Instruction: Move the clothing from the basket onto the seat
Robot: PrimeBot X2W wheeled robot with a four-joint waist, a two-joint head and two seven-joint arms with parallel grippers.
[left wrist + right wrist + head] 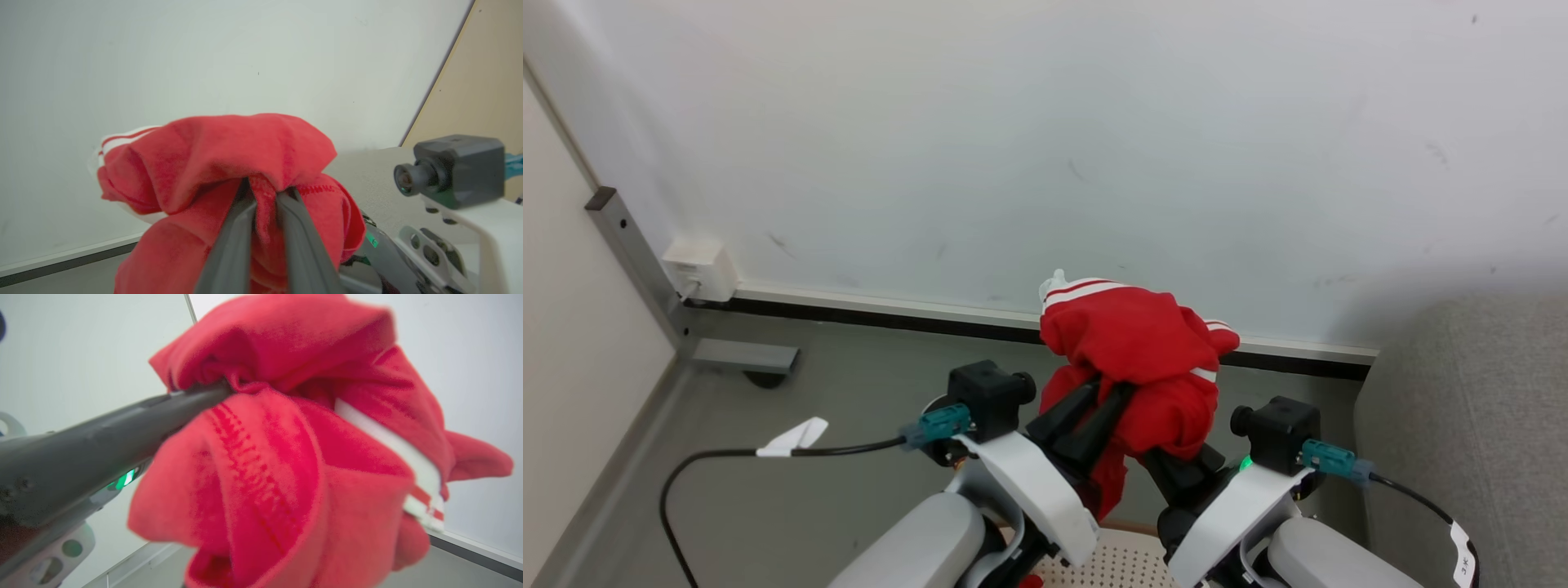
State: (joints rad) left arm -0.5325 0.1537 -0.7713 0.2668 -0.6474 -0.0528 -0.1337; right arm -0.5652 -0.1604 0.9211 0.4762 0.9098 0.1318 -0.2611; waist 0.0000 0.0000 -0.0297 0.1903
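Pale wall [1045, 122], grey floor [833, 392]

Bright, soft, even light covers the white wall [1094, 122], with a faint grey shade on it beside the sofa [1478, 408]. In the right wrist view the red garment [286, 457] is very close and blurred; the left wrist view goes soft toward its bottom edge.

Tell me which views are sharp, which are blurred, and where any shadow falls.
Head view: sharp, evenly lit; a soft shadow darkens the wall above the sofa. Left wrist view: garment fairly sharp at the pinch, left gripper softer toward the bottom edge. Right wrist view: garment too near, out of focus.
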